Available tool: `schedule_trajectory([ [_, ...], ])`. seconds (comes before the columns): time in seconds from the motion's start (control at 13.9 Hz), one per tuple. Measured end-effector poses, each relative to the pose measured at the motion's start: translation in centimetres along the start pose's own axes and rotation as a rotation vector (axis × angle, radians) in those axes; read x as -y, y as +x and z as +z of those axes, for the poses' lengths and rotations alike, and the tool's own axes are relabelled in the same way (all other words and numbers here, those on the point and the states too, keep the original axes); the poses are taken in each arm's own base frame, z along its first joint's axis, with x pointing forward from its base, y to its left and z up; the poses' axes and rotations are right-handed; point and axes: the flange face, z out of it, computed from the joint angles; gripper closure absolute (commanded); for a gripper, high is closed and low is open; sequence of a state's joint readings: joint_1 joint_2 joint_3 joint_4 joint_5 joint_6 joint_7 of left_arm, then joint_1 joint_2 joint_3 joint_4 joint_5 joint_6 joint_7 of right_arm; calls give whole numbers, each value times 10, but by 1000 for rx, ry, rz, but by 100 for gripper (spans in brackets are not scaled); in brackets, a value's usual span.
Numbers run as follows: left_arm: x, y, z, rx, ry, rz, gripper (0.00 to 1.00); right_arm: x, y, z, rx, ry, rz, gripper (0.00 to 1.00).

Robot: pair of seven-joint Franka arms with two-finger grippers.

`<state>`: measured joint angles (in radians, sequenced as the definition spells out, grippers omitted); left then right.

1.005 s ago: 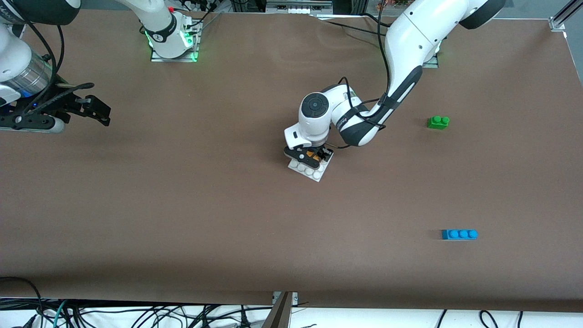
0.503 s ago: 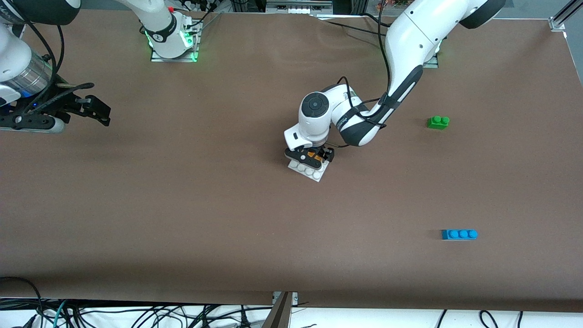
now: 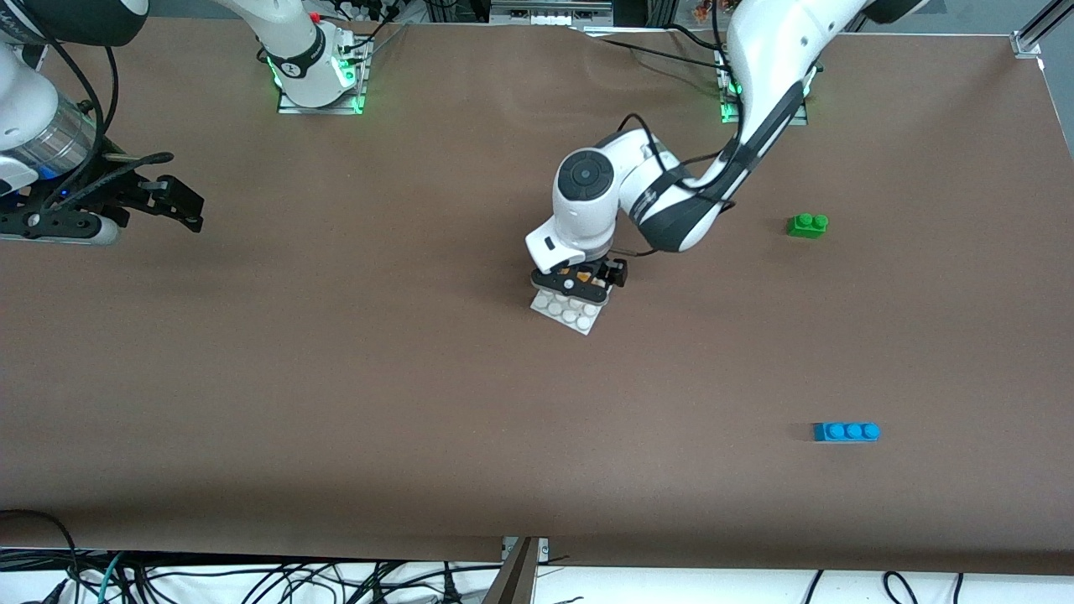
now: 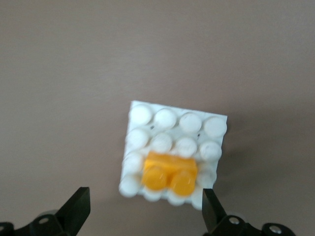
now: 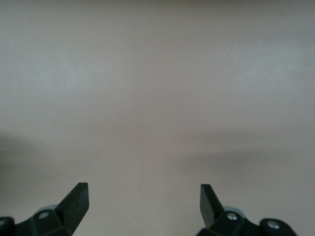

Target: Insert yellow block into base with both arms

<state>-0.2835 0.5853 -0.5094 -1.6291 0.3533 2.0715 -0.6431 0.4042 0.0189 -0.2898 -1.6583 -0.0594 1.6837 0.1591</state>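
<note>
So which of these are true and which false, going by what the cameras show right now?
1. The yellow block sits on the base. True.
2. The left pincer is clamped shut on the yellow block. False: its fingers are spread wide, apart from the block, and it hangs over the base.
3. The green brick is stacked on the blue brick. False: they lie apart on the table, the blue one nearer the front camera.
4. The right pincer is open and holds nothing; that arm waits at its own end of the table. True.
5. The yellow block covers all the studs of the base. False: most white studs show bare.
</note>
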Motion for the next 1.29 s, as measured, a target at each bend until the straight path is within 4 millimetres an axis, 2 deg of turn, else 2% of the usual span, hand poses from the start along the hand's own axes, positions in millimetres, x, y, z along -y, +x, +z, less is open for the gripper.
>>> schedule_trajectory([
  [0.14,16,-2,-47,22,17,-47,0,0,0,0,0,0,0,0],
  [0.29,48,3,-87,38,48,-106,0,0,0,0,0,0,0,0],
  [0.5,111,20,-137,41,69,-214,0,0,0,0,0,0,0,0],
  [0.72,185,31,-181,2,63,-337,0,1,0,0,1,6,1,0],
  [0.86,232,27,-202,15,28,-390,0,4,-1,0,7,45,5,0],
  [1.15,325,8,-239,15,-52,-377,0,6,-1,0,10,65,8,0],
  [1.29,358,-9,-249,18,-80,-339,0,6,-1,0,11,65,8,0],
])
